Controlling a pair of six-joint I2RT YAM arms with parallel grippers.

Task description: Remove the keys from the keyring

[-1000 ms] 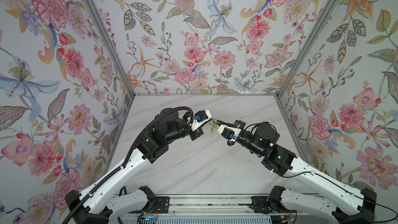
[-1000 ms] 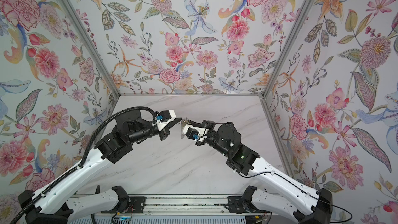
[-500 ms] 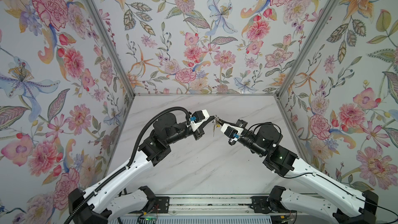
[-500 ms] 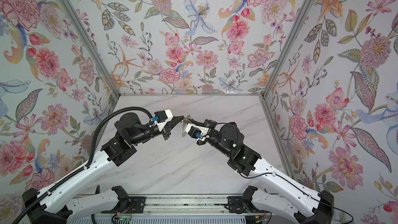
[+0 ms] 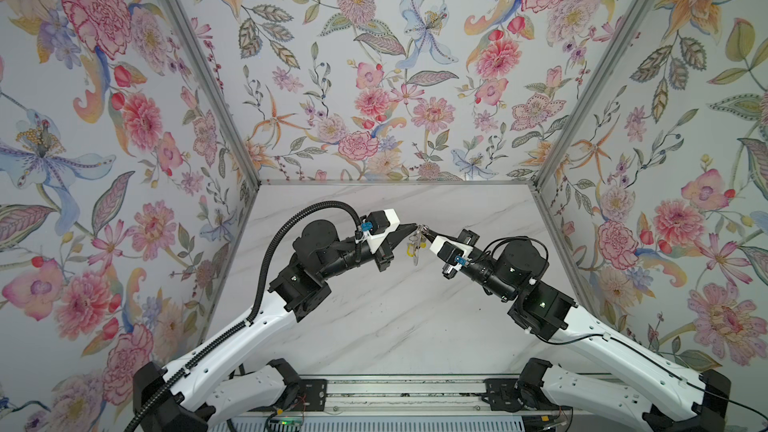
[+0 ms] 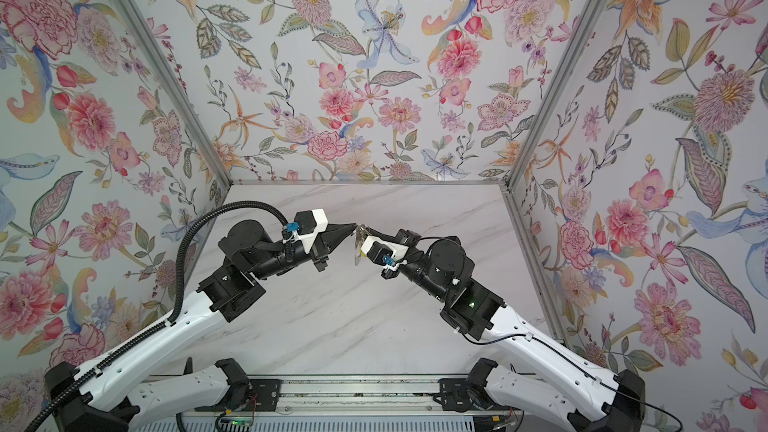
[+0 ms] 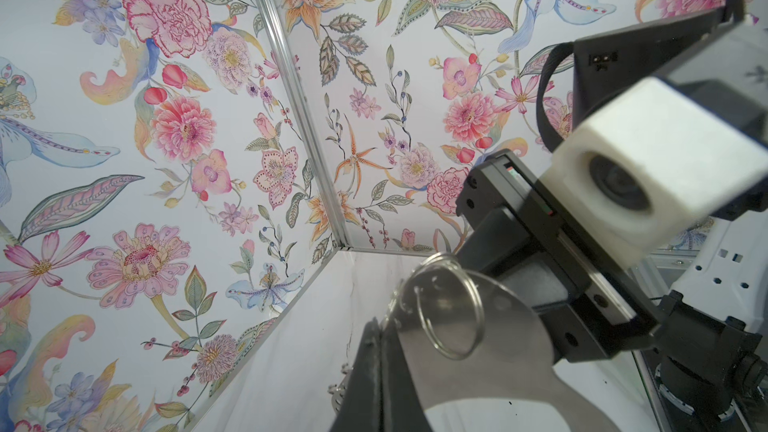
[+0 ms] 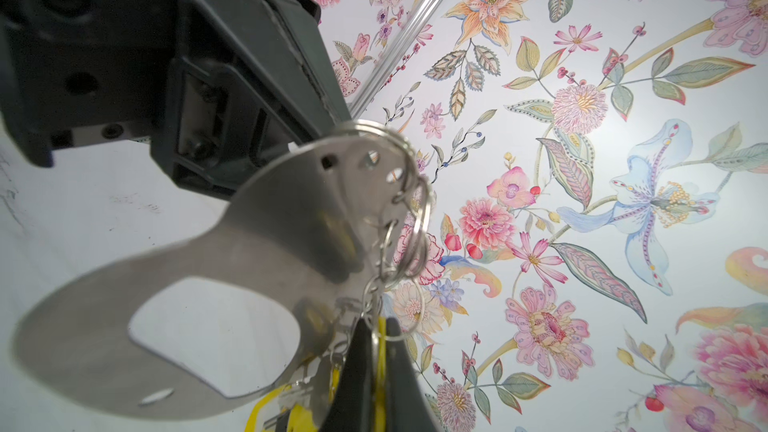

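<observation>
Aloft: keyring spans the gap between both arms.
Plate end pinched by left gripper; keys dangle just under right gripper, jaws pressed together.

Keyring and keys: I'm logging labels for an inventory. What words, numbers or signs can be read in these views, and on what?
No text can be read anywhere.
keyring: bare metal, punched holes only.
keys: yellow tags show no print.
black housing in the left wrist view: one tiny marking, too small to read.
</observation>
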